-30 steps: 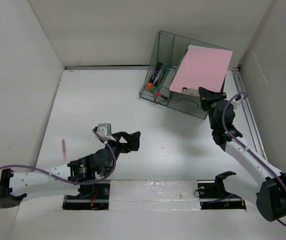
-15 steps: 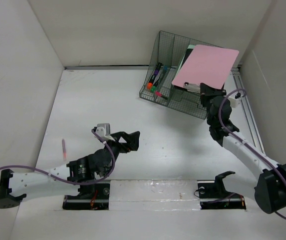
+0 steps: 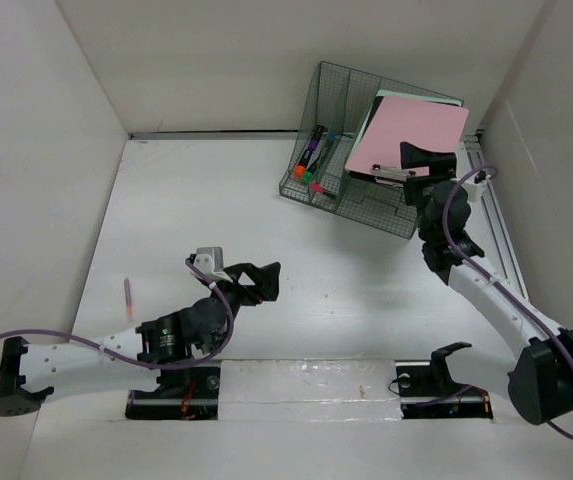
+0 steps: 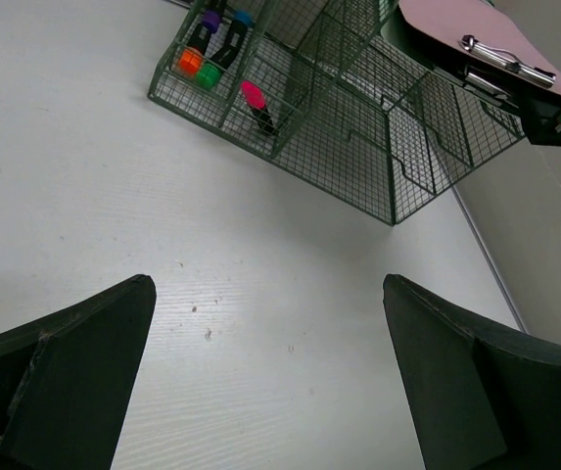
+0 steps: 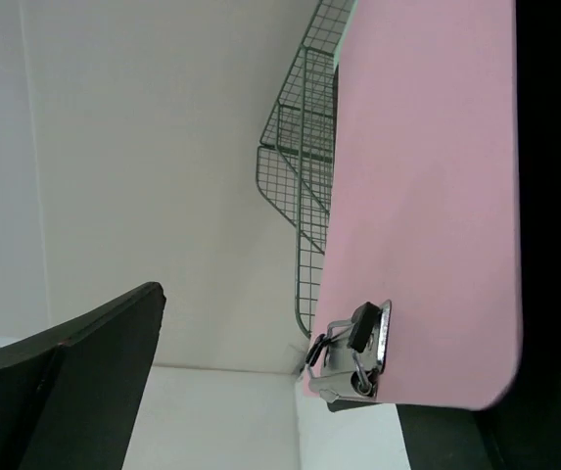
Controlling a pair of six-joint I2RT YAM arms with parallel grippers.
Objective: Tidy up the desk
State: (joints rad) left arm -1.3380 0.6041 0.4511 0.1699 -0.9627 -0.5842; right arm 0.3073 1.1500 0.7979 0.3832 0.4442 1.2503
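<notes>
Far right on the matte white counter [image 3: 346, 270], the wide-open, empty right gripper [image 3: 418, 160] should be backed straight off so the pink clipboard [image 3: 411, 122] isn't dragged from the green wire-mesh organizer [image 3: 338, 82]; left gripper's [image 4: 265, 294] open too.

Clock read from the centre of the tabletop [image 3: 346, 290], top view. At 1 o'clock, far-right corner: wire rack [image 3: 366, 205]. In its rear-right part, tilted: clipboard [image 3: 411, 135]. In its left compartments: markers [image 3: 312, 160]. At the clipboard's near edge, its 6 o'clock side: right end effector [image 3: 416, 168]. At 9, near the left wall: loose pen [image 3: 127, 296]. Just off centre toward 8, well apart from the rack: left end effector [image 3: 261, 280].
</notes>
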